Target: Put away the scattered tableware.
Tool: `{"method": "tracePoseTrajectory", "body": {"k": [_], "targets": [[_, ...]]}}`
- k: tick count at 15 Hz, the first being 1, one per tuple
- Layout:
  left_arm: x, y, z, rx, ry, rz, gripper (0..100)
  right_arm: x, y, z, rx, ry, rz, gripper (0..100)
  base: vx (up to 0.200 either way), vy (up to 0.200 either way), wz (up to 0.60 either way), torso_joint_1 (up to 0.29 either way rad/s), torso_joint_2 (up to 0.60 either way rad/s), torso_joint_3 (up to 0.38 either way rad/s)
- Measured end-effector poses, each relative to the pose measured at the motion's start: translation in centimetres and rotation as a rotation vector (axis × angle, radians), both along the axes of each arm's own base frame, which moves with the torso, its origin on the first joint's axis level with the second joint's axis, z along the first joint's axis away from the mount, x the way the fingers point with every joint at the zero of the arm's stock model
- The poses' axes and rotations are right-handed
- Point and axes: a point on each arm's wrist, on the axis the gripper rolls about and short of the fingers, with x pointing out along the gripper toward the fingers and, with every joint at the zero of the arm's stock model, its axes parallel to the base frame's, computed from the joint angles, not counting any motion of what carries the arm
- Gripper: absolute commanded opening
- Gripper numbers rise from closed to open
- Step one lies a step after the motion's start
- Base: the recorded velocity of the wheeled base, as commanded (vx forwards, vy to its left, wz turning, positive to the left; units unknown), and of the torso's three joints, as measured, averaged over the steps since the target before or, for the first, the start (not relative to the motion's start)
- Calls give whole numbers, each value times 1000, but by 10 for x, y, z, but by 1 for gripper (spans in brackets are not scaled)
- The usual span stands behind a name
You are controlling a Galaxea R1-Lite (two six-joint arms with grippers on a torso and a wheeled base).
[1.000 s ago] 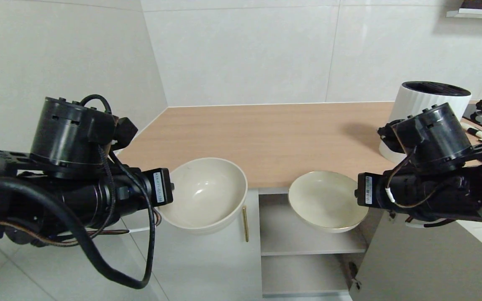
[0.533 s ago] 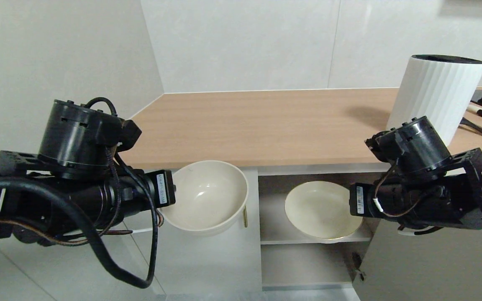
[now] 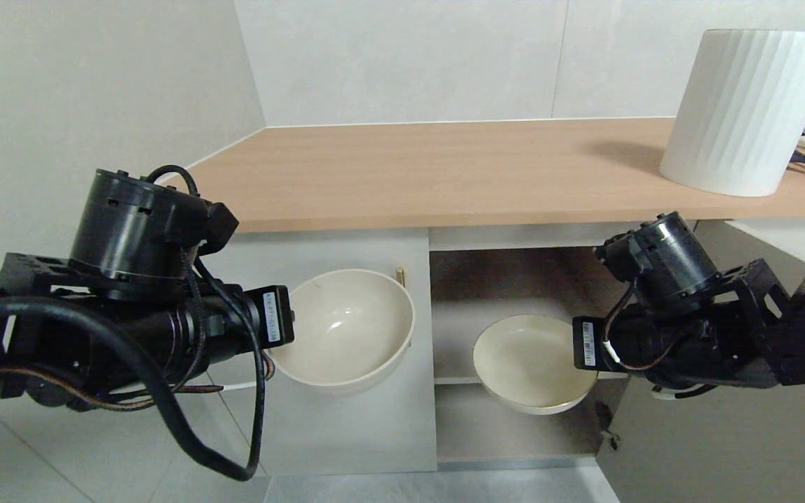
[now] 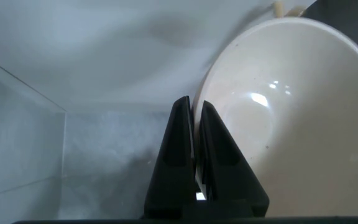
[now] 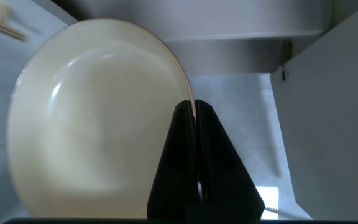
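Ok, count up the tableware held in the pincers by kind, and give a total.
deep cream bowl: 1, clamped by its rim in the left pincer
shallow cream bowl: 1, clamped by its rim in the right pincer
total: 2

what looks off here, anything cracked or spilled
Nothing stands out: the deep bowl and shallow bowl look whole and empty, pinched at their rims by the left gripper and right gripper.
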Motion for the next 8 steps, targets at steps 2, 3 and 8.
{"method": "tracePoseTrajectory", "body": {"k": [2,3,8], "targets": [[0,0,0,1,1,0,0,1,1,-2,-4,5,0,0,0,0,0,-14,171,151],[0,0,0,1,1,0,0,2,2,-3,-3,5,0,0,0,0,0,-7,71,46],[-1,-1,1,-40,14,-61,0,7,4,-13,-20,35,2,0,0,0,0,0,0,0]]}}
